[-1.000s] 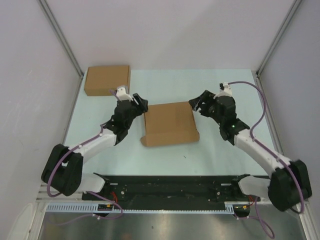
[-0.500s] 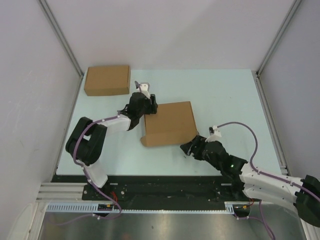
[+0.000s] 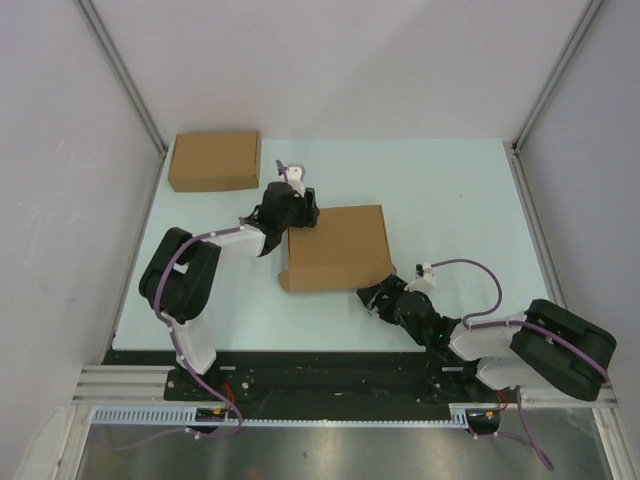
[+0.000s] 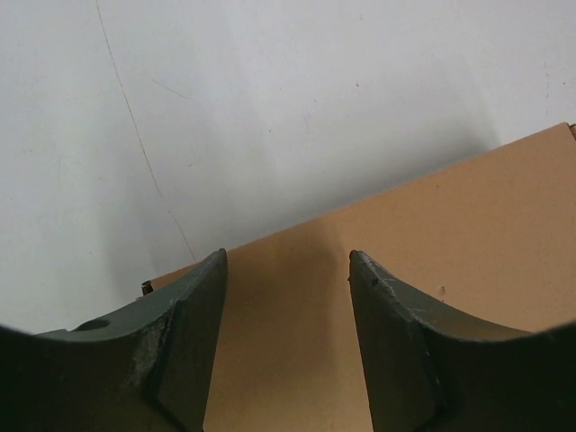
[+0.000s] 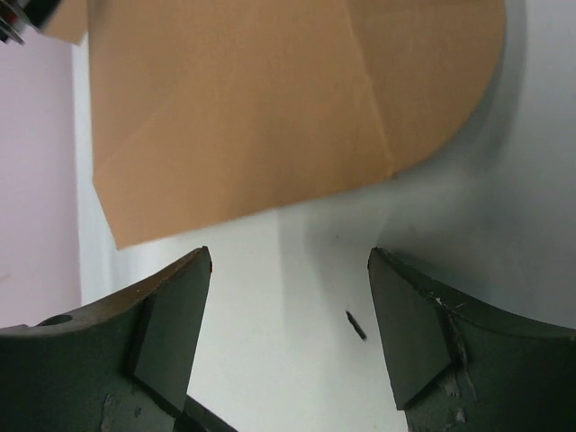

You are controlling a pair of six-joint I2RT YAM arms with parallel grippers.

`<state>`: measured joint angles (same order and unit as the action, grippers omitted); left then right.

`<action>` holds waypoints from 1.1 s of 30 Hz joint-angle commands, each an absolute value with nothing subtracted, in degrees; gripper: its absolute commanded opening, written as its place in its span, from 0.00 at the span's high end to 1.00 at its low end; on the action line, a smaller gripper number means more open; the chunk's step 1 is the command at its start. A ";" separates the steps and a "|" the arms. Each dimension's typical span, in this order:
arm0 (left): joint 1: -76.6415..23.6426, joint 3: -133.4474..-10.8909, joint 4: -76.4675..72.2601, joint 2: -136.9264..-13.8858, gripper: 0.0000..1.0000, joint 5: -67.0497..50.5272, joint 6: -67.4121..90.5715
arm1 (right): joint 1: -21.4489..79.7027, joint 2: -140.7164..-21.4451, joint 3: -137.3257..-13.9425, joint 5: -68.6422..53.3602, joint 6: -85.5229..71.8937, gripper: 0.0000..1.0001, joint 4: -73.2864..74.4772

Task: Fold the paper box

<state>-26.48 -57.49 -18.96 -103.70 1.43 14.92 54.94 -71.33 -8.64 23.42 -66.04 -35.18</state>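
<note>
The paper box (image 3: 335, 248) lies flat in the middle of the table as a brown cardboard rectangle, lid down but front flap still untucked. My left gripper (image 3: 301, 214) sits at its back left corner. In the left wrist view the left gripper (image 4: 286, 256) is open, both dark fingers (image 4: 184, 342) over the cardboard top (image 4: 450, 225), with nothing between them. My right gripper (image 3: 369, 297) is low, just off the box's near right corner. In the right wrist view the right gripper (image 5: 290, 256) is open over bare table, and the box's rounded flap (image 5: 270, 108) lies just ahead of it.
A second flat brown cardboard box (image 3: 214, 160) rests at the back left corner of the pale table (image 3: 450, 190). A small dark speck (image 5: 355, 326) lies on the table between the right fingers. Walls close in on the left, back and right sides.
The right arm swung from the box's far right corner down to its near right corner. The left gripper moved from the box's left edge to its back left corner. The box stayed in about the same place.
</note>
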 commanded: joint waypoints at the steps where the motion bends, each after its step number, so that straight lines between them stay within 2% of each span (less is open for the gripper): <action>1: -26.81 -58.45 -15.56 -106.70 0.39 -1.49 13.80 | 54.05 -76.98 -7.91 26.81 -67.85 0.24 -51.93; 7: -27.07 -58.54 -15.03 -107.31 0.39 -1.76 13.89 | 54.05 -82.96 -9.57 24.53 -65.22 0.26 -60.99; 11: -27.07 -58.54 -14.94 -107.49 0.39 -1.93 14.15 | 54.84 -81.83 -10.20 25.40 -63.99 0.27 -59.76; 16: -27.16 -59.50 -14.06 -108.46 0.39 -3.51 14.76 | 53.97 -79.72 -11.33 25.31 -62.49 0.36 -57.41; 20: -27.16 -60.55 -12.57 -109.59 0.39 -6.15 15.12 | 53.70 -78.14 -13.62 23.82 -60.56 0.35 -54.59; 25: -27.86 -62.05 -10.46 -111.53 0.40 -9.14 15.29 | 54.58 -71.13 -17.92 22.50 -56.43 0.28 -40.91; 33: -28.83 -62.93 -9.67 -114.25 0.40 -10.72 16.43 | 57.83 -58.54 -24.43 26.27 -45.18 0.24 -18.13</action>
<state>-26.57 -63.64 -19.75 -109.95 -3.46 14.98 57.12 -62.87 -21.30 23.14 -51.66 -30.87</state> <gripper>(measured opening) 0.601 0.753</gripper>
